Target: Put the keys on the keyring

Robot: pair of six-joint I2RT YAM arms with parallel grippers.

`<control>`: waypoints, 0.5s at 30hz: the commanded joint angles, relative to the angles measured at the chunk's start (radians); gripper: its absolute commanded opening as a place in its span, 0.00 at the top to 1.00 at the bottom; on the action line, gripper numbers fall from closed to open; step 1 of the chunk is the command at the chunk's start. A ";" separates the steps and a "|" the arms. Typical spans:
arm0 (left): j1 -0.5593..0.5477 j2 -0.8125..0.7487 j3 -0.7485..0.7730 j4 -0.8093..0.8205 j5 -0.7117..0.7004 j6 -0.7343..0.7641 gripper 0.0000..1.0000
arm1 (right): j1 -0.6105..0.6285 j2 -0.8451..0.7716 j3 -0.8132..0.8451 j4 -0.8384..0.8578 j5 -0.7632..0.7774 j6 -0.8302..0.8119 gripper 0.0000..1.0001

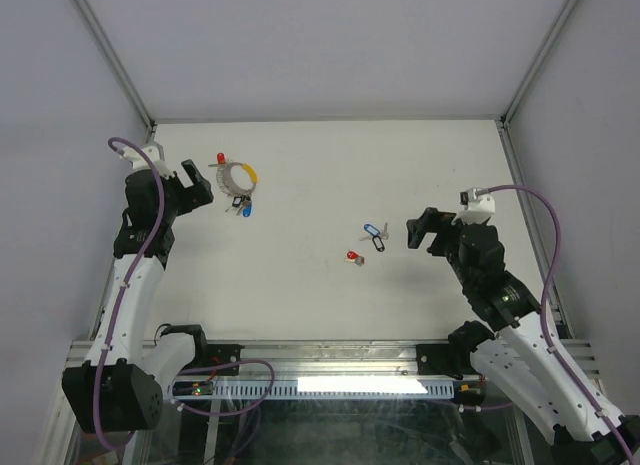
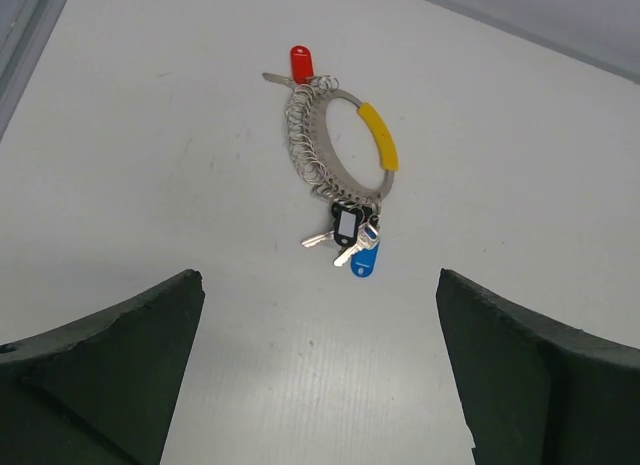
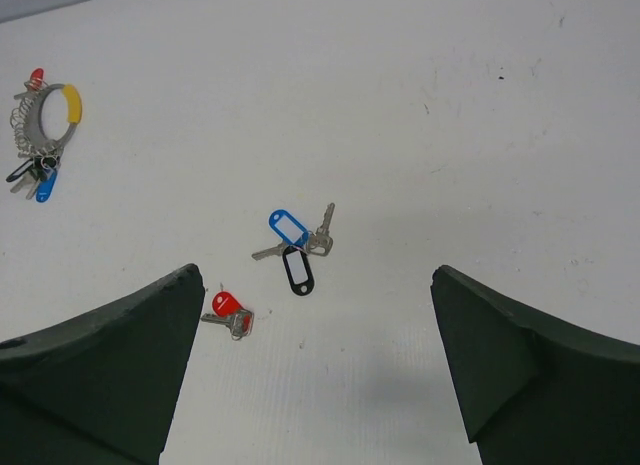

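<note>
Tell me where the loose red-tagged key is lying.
In the top view the loose red-tagged key lies right of centre, just near-left of the blue- and black-tagged keys, left of the right end effector.

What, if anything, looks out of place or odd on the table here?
Nothing is spilled or damaged. Three tagged keys lie loose, well apart from the keyring: the blue-tagged key and black-tagged key touch each other, and the red-tagged key lies alone nearby. That fits an unfinished task rather than a fault.
</note>
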State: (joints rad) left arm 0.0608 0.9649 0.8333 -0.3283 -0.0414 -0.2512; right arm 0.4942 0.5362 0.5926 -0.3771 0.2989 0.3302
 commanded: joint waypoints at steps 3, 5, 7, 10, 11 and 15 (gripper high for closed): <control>0.027 0.051 0.022 0.082 0.093 -0.041 0.01 | -0.002 0.037 0.052 0.060 0.007 -0.007 0.01; 0.036 0.075 0.032 0.074 0.106 -0.052 0.01 | -0.003 0.045 0.056 0.053 0.008 -0.003 0.01; 0.047 0.088 0.041 0.069 0.117 -0.062 0.01 | -0.002 0.051 0.055 0.059 0.005 -0.001 0.01; 0.057 0.087 0.041 0.074 0.109 -0.111 0.01 | -0.002 0.072 0.056 0.061 0.016 0.004 0.01; 0.060 0.086 0.038 0.075 0.095 -0.127 0.01 | -0.003 0.082 0.059 0.057 0.018 0.011 0.01; 0.069 0.097 0.039 0.076 0.120 -0.124 0.01 | -0.003 0.125 0.082 0.022 0.011 0.043 0.01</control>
State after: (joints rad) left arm 0.1135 1.0695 0.8333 -0.2981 0.0364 -0.3416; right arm 0.4942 0.6262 0.6098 -0.3679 0.3000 0.3363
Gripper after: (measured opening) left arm 0.992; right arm 0.991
